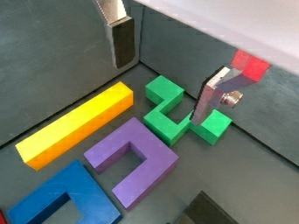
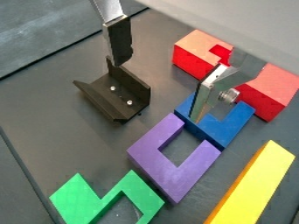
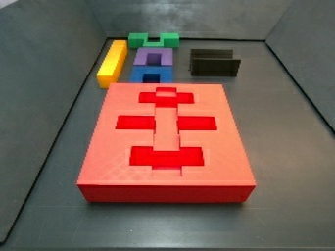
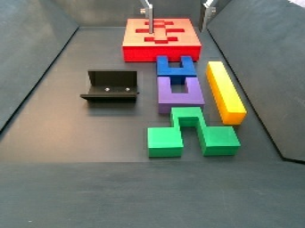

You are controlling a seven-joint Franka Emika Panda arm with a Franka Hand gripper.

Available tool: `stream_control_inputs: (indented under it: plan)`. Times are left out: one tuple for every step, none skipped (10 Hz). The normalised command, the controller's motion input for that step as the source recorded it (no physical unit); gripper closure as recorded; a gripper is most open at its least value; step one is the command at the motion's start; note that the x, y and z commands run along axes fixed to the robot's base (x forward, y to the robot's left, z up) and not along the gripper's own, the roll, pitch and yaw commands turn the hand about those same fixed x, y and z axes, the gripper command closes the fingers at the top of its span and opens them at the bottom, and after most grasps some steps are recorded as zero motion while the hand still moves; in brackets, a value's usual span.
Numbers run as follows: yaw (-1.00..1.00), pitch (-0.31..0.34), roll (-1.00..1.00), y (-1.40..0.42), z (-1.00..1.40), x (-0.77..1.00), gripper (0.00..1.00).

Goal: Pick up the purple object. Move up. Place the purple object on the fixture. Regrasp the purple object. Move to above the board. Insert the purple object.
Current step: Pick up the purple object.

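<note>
The purple object [image 4: 179, 93] is a U-shaped block lying flat on the dark floor between the blue block [image 4: 177, 67] and the green block [image 4: 191, 132]. It also shows in both wrist views [image 1: 135, 157] [image 2: 176, 153] and in a side view [image 3: 153, 57]. The black fixture [image 4: 110, 86] stands empty beside it, also seen in a wrist view [image 2: 114, 94]. The red board [image 3: 164, 132] lies beyond the blue block. My gripper [image 1: 160, 87] [image 2: 158, 87] hangs open and empty, high above the pieces. Only its fingertips [image 4: 148, 9] show at a side view's upper edge.
A long yellow bar [image 4: 224, 89] lies alongside the blue and purple blocks, on the side away from the fixture. Grey walls [image 3: 53, 59] enclose the floor on all sides. The board's corners [image 2: 198, 52] show near one finger in a wrist view.
</note>
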Motion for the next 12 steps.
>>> stream_control_inputs:
  plan:
    - [0.00, 0.000, 0.01, -0.11, 0.00, 0.06, 0.00]
    - [-0.19, -0.014, 0.00, -0.35, -0.16, 0.49, 0.00]
    - [-0.25, -0.217, -0.06, -0.21, -0.63, 0.73, 0.00]
    - [-0.21, -0.231, -0.03, -0.23, -0.77, 0.78, 0.00]
    - [-0.17, -0.219, -0.01, -0.21, -0.80, 0.84, 0.00]
    - [-0.06, -0.154, 0.00, -0.15, -0.92, 0.82, 0.00]
    - [0.00, -0.116, 0.04, -0.29, -1.00, 0.65, 0.00]
    - [0.01, -0.117, 0.05, -0.32, -0.93, 0.67, 0.00]
    - [0.04, -0.084, 0.10, -0.30, -0.89, 0.66, 0.00]
    - [0.17, -0.021, 0.16, -0.34, -0.93, 0.43, 0.00]
    - [0.20, 0.000, 0.25, -0.33, -0.85, 0.00, 0.00]
    - [0.03, -0.026, 0.13, -0.04, -0.36, -0.44, 0.00]
